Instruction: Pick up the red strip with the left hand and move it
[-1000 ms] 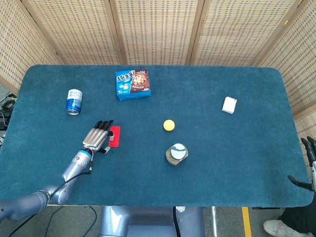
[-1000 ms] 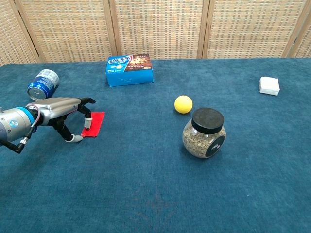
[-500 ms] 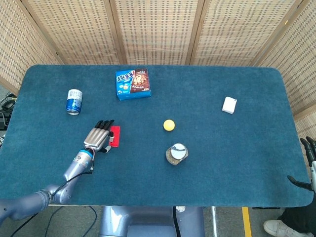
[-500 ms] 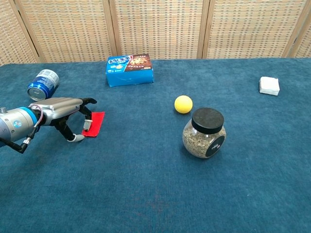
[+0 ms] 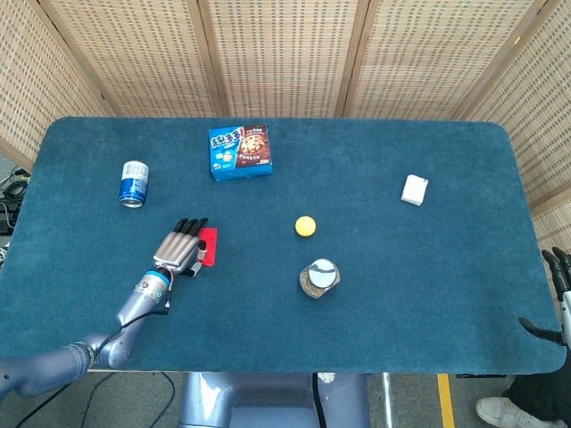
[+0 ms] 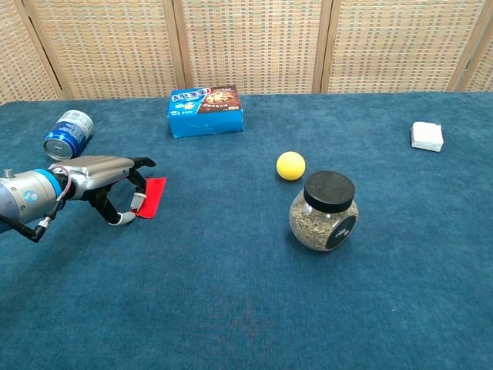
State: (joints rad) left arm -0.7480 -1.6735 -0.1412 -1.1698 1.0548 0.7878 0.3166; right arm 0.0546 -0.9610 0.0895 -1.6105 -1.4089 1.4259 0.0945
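The red strip [image 5: 208, 245] [image 6: 152, 196] lies on the blue table cloth at the left front. My left hand [image 5: 178, 250] [image 6: 108, 176] reaches over the strip's left edge from the left. In the chest view a fingertip [image 6: 140, 200] presses on that edge and the thumb [image 6: 120, 220] curls in just below it, so the strip is pinched at its near left side. That side looks slightly raised while the rest stays on the cloth. My right hand [image 5: 557, 294] hangs off the table's right front corner, its dark fingers apart and holding nothing.
A blue can [image 5: 134, 183] [image 6: 68, 133] lies behind the left hand. A blue cookie box [image 5: 240, 151] [image 6: 206, 110] sits at the back. A yellow ball [image 5: 305, 226] [image 6: 290, 165], a seed jar [image 5: 318, 278] [image 6: 323, 211] and a white block [image 5: 414, 189] [image 6: 427, 136] stand to the right.
The left hand's fingers have curled in on the strip's left edge. The strip's near left corner has drawn in and looks narrower. The right hand has not moved.
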